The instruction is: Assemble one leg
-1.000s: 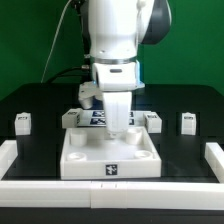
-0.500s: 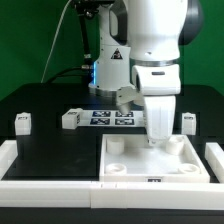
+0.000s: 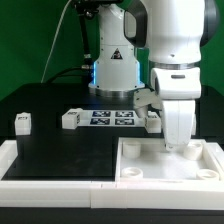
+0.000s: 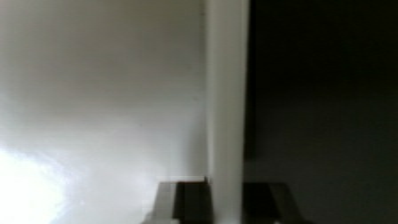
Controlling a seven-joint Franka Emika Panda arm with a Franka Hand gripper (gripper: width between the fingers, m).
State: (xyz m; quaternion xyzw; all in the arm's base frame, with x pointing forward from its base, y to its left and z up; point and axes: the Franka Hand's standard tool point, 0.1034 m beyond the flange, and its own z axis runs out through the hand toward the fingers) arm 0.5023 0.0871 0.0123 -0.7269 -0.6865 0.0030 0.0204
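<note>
While they pinch one upright wall of the white tray (image 3: 150,176), my fingers (image 3: 178,148) point straight down. Wrist view: the wall (image 4: 226,100) runs between my two dark pads (image 4: 182,203), and I see no gap on either side.

The tray sits flat on the black tabletop (image 3: 50,148), at the front on the exterior view's right, just beside the white rail (image 3: 50,170).

The nearest leg (image 3: 150,120) stands just behind the tray, partly hidden by my arm, and I am not touching it. The marker board (image 3: 108,118) lies flat beside it, toward the exterior view's left. The middle leg (image 3: 70,118) stands at the board's other end. The far leg (image 3: 22,122) stands well apart, near the tabletop's edge on the exterior view's left.
</note>
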